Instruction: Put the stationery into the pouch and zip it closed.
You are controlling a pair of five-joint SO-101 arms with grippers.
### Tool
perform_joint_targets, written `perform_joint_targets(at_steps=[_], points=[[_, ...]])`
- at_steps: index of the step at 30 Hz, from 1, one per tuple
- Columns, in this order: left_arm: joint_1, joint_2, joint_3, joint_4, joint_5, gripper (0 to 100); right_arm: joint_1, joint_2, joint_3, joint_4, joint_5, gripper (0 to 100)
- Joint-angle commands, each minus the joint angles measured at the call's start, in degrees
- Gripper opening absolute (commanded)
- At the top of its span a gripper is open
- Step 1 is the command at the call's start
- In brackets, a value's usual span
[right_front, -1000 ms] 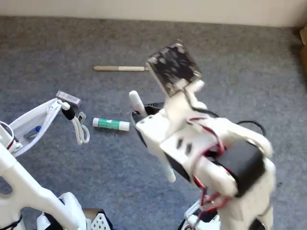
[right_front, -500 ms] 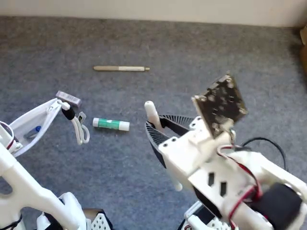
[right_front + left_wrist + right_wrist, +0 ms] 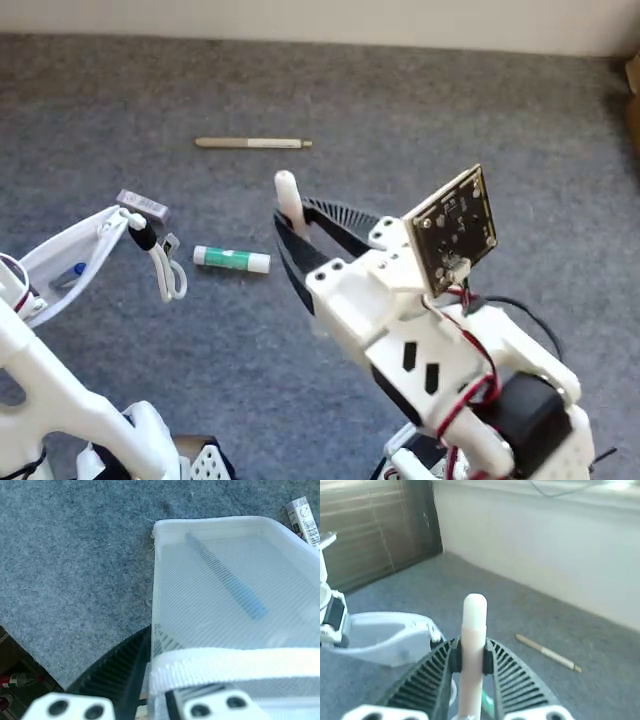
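1. The right gripper is clamped on a white pen, well apart from the pouch.
2. The left gripper pinches the pouch's edge — a blue pen lies inside.
3. A glue stick lies near the pouch.

The pouch is translucent white with a fine mesh weave and a white ribbed band. A blue pen shows through it. The glue stick is green with a white cap, and the slim pen is beige. The eraser looks greyish-lilac, perhaps. The right gripper has a white body and black ribbed fingers, and its stick is cream-white. The carpet is mottled grey.
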Motion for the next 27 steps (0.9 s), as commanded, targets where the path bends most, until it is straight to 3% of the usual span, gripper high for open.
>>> perform_joint_targets(at_steps=[1,5,10,21,27], points=[[0.84,0.92,0.75,0.0,0.53,1,-0.4,-1.01,2.33,-9.1,-0.53,0.5],[0.84,0.92,0.75,0.0,0.53,1,-1.54,-1.01,6.46,-16.75,-0.53,0.5],[0.84,0.92,0.75,0.0,0.53,1,-8.13,-0.92,12.18,-26.15,-0.53,0.5],[0.92,0.92,0.75,0.0,0.53,1,-17.98,-0.84,22.55,-56.22,-0.53,0.5],[0.84,0.92,0.75,0.0,0.53,1,-19.56,-0.75,24.75,-64.31,-0.53,0.5]])
